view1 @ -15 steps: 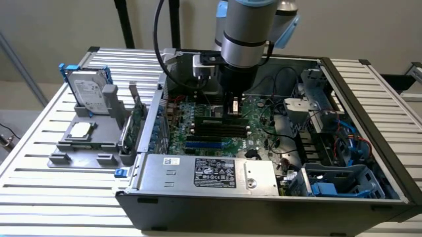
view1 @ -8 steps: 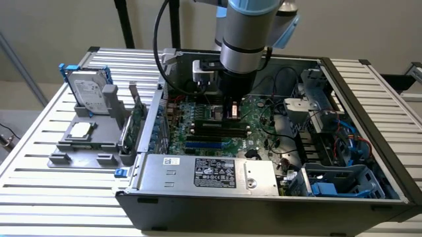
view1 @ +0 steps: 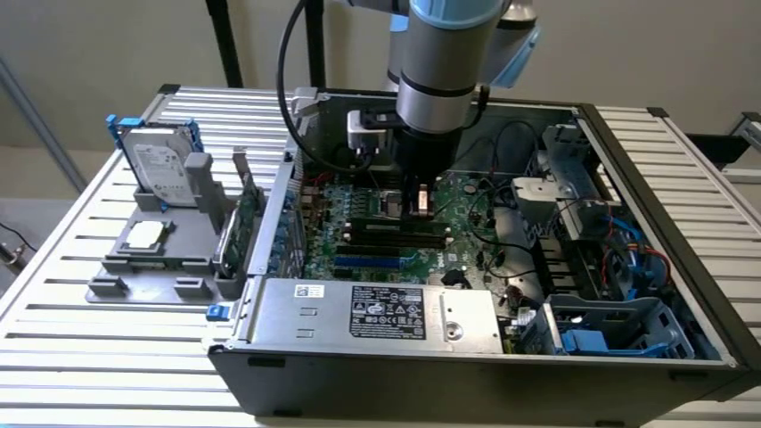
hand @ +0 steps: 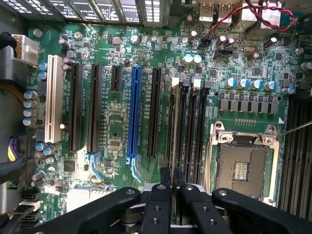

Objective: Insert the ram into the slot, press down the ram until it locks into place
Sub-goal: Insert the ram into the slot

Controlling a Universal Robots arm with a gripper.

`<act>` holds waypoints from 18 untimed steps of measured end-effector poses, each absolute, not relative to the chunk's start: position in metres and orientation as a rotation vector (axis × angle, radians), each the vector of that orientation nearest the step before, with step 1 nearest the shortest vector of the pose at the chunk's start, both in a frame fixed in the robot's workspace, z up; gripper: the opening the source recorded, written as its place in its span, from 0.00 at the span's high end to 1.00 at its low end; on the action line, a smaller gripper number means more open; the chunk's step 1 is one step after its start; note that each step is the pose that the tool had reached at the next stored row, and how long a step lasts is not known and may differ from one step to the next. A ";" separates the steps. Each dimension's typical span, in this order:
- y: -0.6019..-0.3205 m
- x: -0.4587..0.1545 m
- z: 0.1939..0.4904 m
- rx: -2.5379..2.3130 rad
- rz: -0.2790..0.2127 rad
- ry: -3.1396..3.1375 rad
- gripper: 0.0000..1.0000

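wrist view: gripper is clamped on the ram, which is seen edge-on as a thin pale line running along the slot. this slot is the black socket on the blue socket's side of the group beside the processor socket. whether the stick is seated or just above the slot cannot be told. exterior view: gripper stands upright, low over the motherboard inside the case. judgement: hold the stick vertical and parallel to the slot, with both ends between the clips, and press straight down evenly. any tilt risks one end locking alone or the board flexing.
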State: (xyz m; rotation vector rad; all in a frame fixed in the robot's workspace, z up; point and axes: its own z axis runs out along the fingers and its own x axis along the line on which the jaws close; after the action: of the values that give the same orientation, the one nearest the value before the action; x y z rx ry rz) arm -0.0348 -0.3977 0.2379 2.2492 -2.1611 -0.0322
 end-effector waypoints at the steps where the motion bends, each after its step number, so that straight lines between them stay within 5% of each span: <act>1: -0.397 -0.035 0.237 2.249 -0.031 -2.161 0.87; 18: -0.397 -0.035 0.232 2.247 0.002 -2.160 0.87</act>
State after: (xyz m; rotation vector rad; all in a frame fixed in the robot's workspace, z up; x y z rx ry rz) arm -0.0352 -0.3965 0.2322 2.2473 -2.1601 0.0023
